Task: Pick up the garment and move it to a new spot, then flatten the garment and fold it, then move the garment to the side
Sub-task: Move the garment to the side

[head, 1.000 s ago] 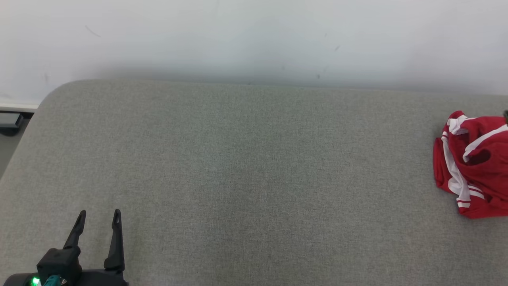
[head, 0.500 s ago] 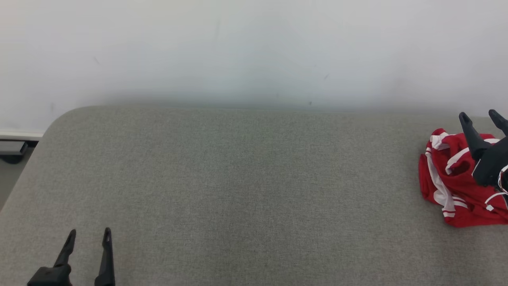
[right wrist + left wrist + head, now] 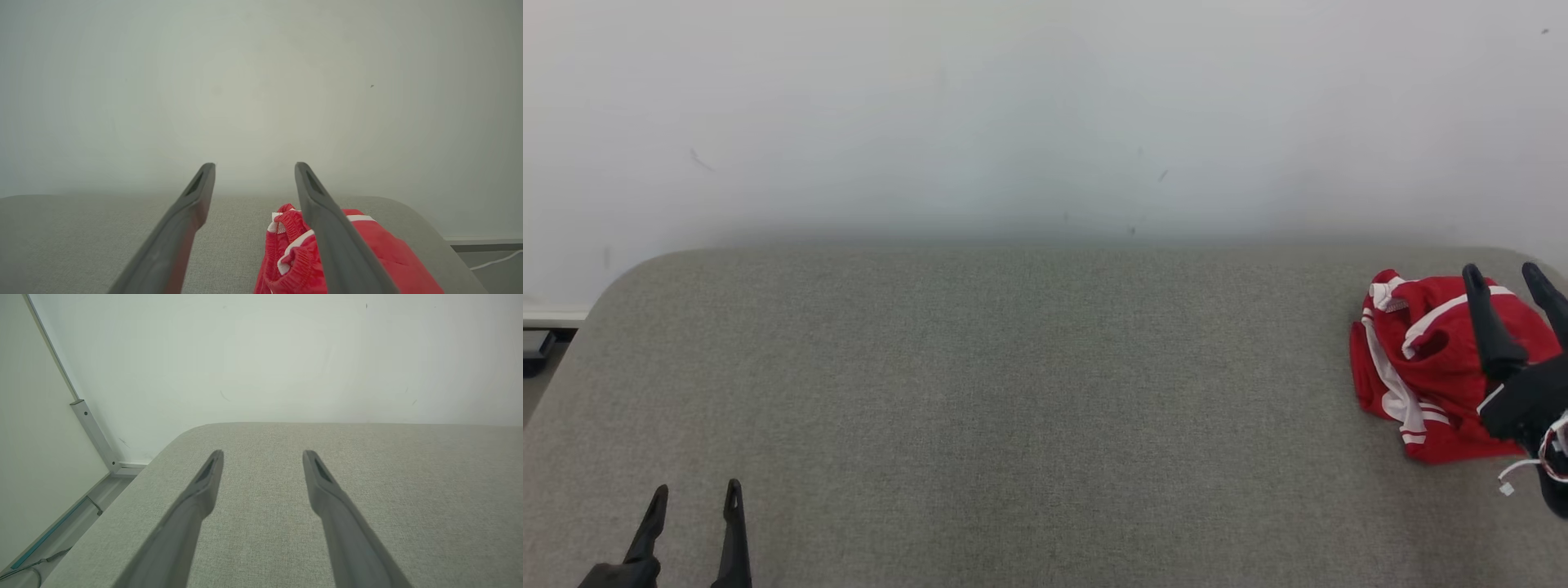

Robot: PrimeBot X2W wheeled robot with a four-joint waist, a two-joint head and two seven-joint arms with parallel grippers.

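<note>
Bare grey fabric-covered counter (image 3: 1013,392) runs wide between our left tool (image 3: 697,487), spread and empty by the front left edge, and the rounded right end, where the crumpled red garment (image 3: 1421,367) lies near the back edge and the white wall (image 3: 1013,122). Our right tool (image 3: 1500,269) hangs over it, fingers spread, gripping nothing; the heap's white-striped side runs near to far, ribbed hem toward the wall. The left wrist view adds floor (image 3: 73,526) past the left corner, the right wrist view a cable (image 3: 496,260) beyond the right end.
</note>
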